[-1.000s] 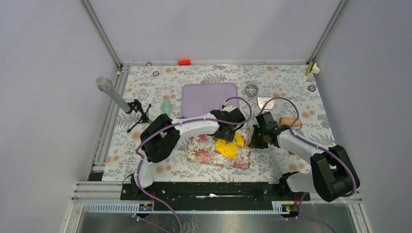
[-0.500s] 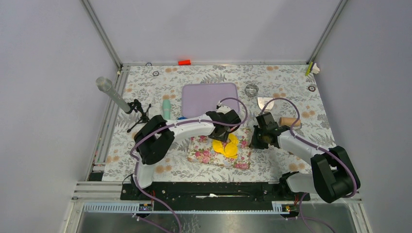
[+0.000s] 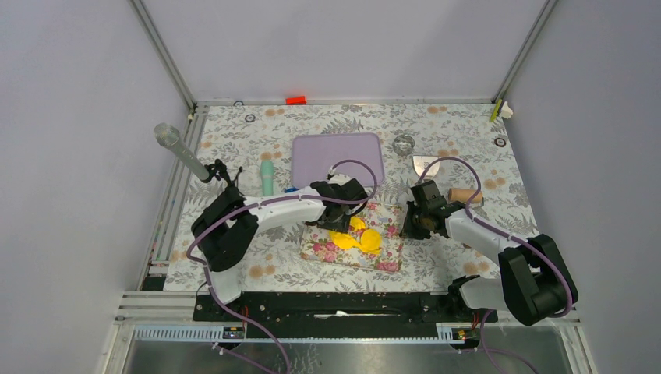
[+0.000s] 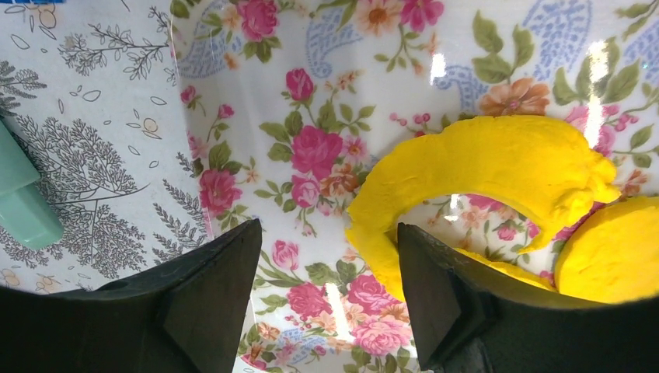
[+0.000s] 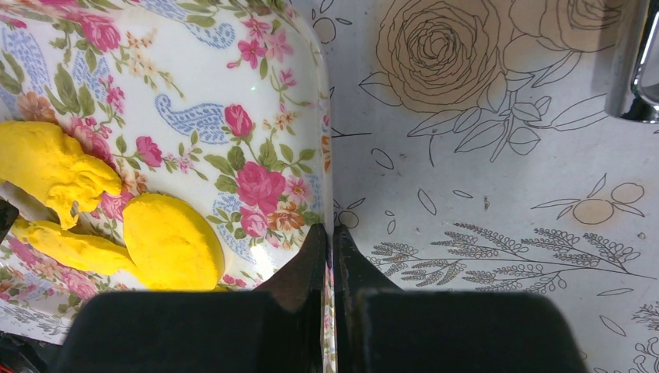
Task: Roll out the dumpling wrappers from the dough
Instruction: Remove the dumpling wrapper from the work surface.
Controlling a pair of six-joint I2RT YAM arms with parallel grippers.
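Dough, bright yellow, lies on the floral mat as a flattened sheet curving round a circular gap. We note one dumpling wrapper, a neat disc, just beside the dough at its 3 o'clock. Left gripper stands over the mat at the dough's 9 o'clock, jaws well apart, holding nothing. Right gripper is closed tight, tips at the mat's 3 o'clock edge; it pinches the mat. A purple tray lies at the mat's 12 o'clock.
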